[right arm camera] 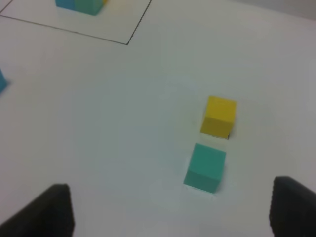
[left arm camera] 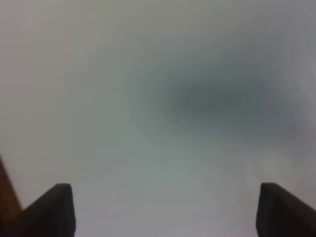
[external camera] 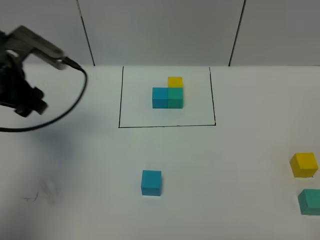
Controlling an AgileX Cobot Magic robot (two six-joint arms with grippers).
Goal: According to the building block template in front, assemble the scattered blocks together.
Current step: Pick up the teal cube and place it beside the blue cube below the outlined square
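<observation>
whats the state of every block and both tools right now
building block template, three cubes joined in an L
blue cube, loose, lying alone, not gripped
yellow cube, loose, near the teal cube but apart from it
teal cube, loose, not gripped
left tool, open, holding nothing
right tool, open, holding nothing

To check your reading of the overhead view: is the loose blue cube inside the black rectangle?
No, the blue cube sits well outside the black rectangle, in front of its near line.
</observation>
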